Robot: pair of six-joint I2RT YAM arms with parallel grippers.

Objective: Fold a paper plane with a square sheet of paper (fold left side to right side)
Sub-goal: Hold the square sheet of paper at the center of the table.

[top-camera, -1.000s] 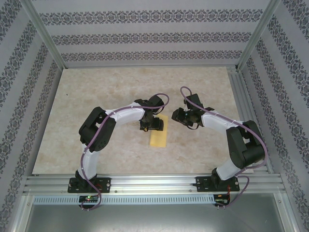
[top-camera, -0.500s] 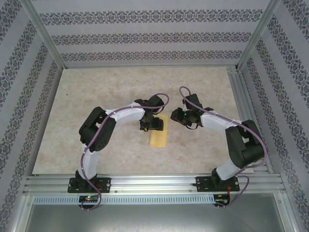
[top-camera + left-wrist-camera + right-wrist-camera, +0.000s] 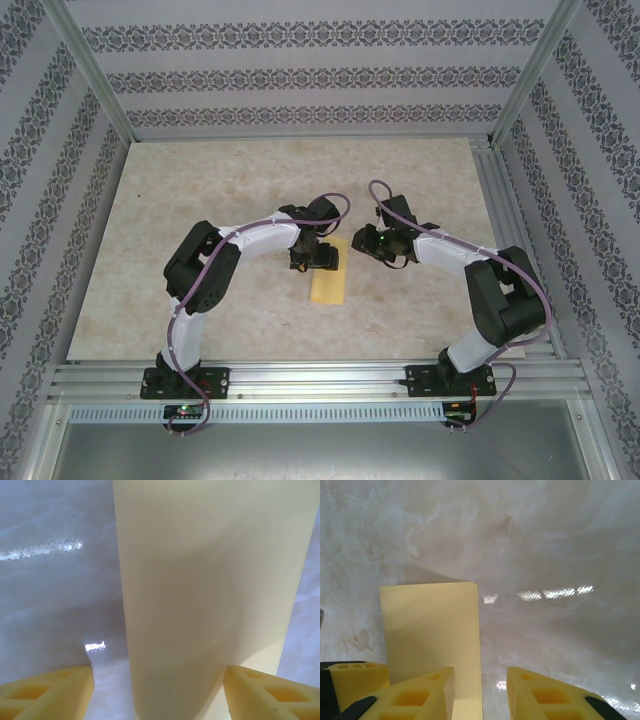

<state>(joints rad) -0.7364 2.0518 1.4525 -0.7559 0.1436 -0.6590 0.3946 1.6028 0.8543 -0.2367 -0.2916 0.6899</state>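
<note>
Paper [image 3: 327, 285]: folded strip on table [image 3: 200, 200].
Left pincer [image 3: 159, 675]: apart, astride paper's left edge.
Right pincer [image 3: 480, 680]: apart, empty, beside paper.
Risk: uneven pressing may skew crease.

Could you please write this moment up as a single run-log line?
paper: narrow rectangle, flat on table | left tool: open, straddling its left edge | right tool: open, empty, by its right edge

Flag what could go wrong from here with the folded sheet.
1. The left gripper stands open astride the left edge of the folded yellow sheet, not clamping it; a nudge could skew it on the smooth table.
2. The right gripper, open and empty, sits just off the sheet's right edge; descending there might snag and crumple that edge.
</note>
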